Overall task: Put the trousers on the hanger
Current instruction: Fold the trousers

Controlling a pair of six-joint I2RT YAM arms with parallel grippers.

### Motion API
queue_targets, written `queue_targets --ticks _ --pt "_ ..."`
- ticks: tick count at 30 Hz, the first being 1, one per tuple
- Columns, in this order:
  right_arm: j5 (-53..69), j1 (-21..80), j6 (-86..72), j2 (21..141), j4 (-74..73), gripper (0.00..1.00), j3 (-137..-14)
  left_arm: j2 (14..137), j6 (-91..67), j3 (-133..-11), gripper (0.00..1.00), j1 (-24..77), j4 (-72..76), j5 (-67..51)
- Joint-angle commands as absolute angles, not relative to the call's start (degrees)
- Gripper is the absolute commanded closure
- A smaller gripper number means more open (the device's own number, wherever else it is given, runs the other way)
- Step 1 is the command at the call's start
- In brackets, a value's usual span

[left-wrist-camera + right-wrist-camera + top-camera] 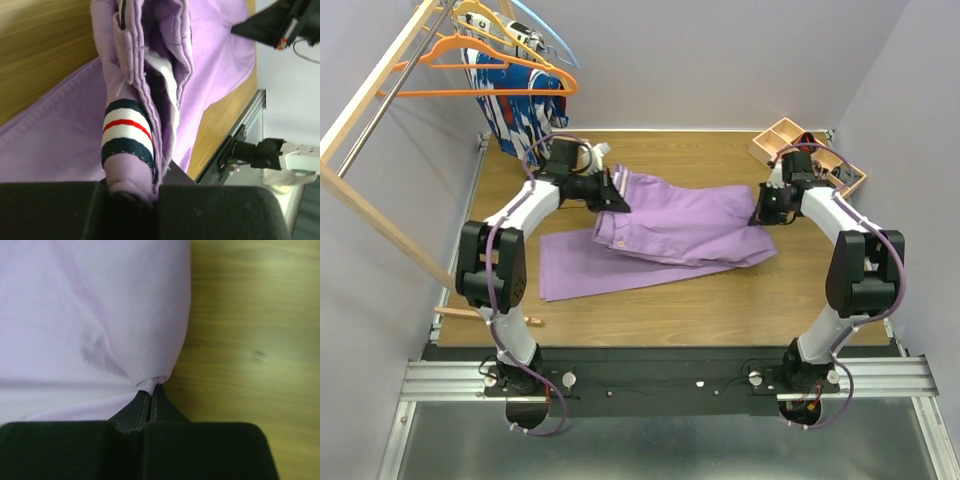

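Trousers (660, 235) on the table (720, 310), left end effector (618, 198) pinching the waistband (125, 130), right end effector (763, 212) pinching their far edge.

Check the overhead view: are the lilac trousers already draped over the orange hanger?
No: the trousers lie spread on the table, while the orange hanger hangs at the far left, apart from them.

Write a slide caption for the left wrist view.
Left gripper clamped on the striped waistband of the lilac trousers, which spread over the wooden table.
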State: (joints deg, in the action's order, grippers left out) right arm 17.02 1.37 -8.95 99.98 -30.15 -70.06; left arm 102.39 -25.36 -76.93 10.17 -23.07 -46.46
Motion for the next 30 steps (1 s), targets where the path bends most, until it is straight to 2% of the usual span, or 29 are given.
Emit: queue_targets --ticks 1,8,9,10,11,13,17,27,30 --pt "-7.8 -3.85 -8.43 98.88 -39.2 0.99 -70.49 107.56 -28.64 -81.38 1.0 16.07 -16.18 -47.11" --pt "-17.93 -8.88 -9.49 99.05 -41.57 0.99 -72.15 109.78 -35.85 -84.9 1.0 18.72 -8.62 -48.6" --pt "-17.76 -8.96 -9.58 99.49 -41.83 0.94 -72.51 109.51 -36.29 -84.9 1.0 18.72 -8.53 -48.95" --pt "-17.58 -8.96 -9.84 99.75 -42.1 0.61 -72.86 108.99 -36.82 -84.9 1.0 18.72 -8.44 -49.39" --pt "-17.4 -8.96 -10.1 100.02 -42.27 0.4 -73.12 107.94 -37.7 -84.73 1.0 18.72 -8.44 -49.83" --pt "-16.26 -9.05 -11.16 100.72 -42.28 0.11 -73.21 106.79 -38.67 -84.11 1.0 18.81 -8.35 -51.24" --pt "-14.51 -8.96 -12.65 102.39 -42.28 0.08 -73.3 102.85 -40.43 -81.31 1.0 18.81 -8.35 -53.35" --pt "-8.18 -8.96 -11.52 103.8 -41.31 0.08 -75.76 91.77 -45.53 -75.59 1.0 18.63 -9.22 -55.03" --pt "-1.35 -8.97 -10.2 103.01 -40.17 0.08 -76.73 88.25 -45.88 -72.34 1.0 17.41 -9.4 -54.32"
